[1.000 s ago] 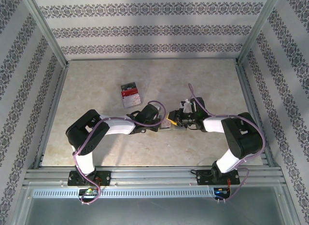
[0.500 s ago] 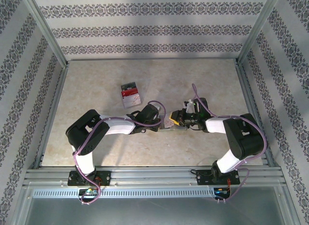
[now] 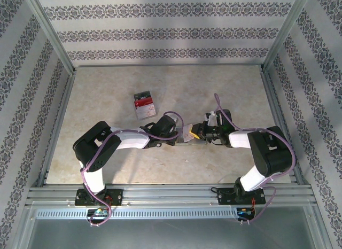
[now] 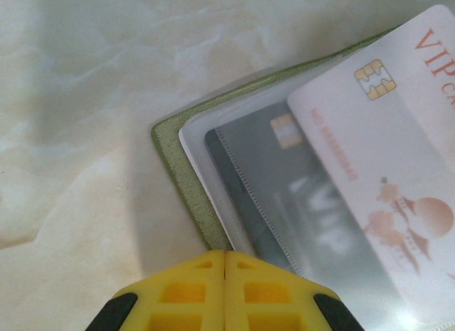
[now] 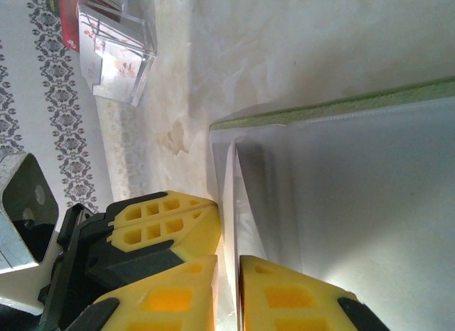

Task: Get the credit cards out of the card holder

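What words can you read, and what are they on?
"VIP" on the pink card; next word cut off at "CA".
"VIP", faint, on the dark card in the card holder.
Pink card's small print and the red cards: too blurred to read.

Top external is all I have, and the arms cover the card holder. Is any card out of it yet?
Observer: The left wrist view shows a pink VIP card lying skewed over the clear sleeve, reaching past the green edge of the card holder.
Operator: Anything else inside?
Observer: A dark card with a chip sits under that sleeve.
Operator: And my right gripper?
Observer: In its wrist view the right gripper is closing on a thin pale leaf at the holder's edge. I cannot tell whether it is a card or the sleeve.
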Motion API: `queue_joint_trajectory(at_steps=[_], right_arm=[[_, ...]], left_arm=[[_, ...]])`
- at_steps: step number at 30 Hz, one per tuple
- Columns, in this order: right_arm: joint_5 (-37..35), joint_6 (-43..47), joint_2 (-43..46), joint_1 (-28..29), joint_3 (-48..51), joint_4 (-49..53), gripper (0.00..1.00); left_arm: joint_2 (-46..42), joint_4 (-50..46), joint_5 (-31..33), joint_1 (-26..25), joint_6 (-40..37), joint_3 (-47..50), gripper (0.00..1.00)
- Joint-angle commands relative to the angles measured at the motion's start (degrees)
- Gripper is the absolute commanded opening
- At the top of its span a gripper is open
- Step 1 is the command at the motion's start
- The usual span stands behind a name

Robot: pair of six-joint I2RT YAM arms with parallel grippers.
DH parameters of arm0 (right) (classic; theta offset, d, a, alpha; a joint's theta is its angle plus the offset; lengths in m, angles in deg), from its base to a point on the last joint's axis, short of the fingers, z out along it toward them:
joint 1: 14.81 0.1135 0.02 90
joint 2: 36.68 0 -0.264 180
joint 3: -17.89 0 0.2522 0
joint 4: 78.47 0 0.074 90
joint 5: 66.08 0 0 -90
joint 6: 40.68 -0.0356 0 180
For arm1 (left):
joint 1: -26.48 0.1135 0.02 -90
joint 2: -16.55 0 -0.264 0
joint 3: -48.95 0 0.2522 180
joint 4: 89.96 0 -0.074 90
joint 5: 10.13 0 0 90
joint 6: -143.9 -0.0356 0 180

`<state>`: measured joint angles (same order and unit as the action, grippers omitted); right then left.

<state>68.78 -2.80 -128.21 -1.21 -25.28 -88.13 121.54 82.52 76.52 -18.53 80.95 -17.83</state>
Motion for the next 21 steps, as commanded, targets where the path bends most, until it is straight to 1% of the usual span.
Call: queue_joint_trajectory(at_steps=[1, 14, 19, 21], right_arm=[[-1.03, 1.92, 2.0, -0.55, 0.89, -0.98, 0.14], [-3.33, 5.66, 4.03, -2.12, 1.2, 4.26, 0.11], [-4.69, 8.54, 5.63, -2.53, 0.56, 8.57, 0.09], [-5.35, 9.86, 6.73, -2.69, 0.34, 10.35, 0.08]], left_arm=[[0.19, -2.18, 1.32, -0.6, -0.32, -0.12, 0.06], [-1.37, -2.35, 2.28, 0.01, -0.38, 0.83, 0.06], [-2.4, -2.88, 2.63, 0.19, -0.57, 0.91, 0.06], [-3.24, -3.39, 2.96, 0.28, -0.9, 0.86, 0.1]])
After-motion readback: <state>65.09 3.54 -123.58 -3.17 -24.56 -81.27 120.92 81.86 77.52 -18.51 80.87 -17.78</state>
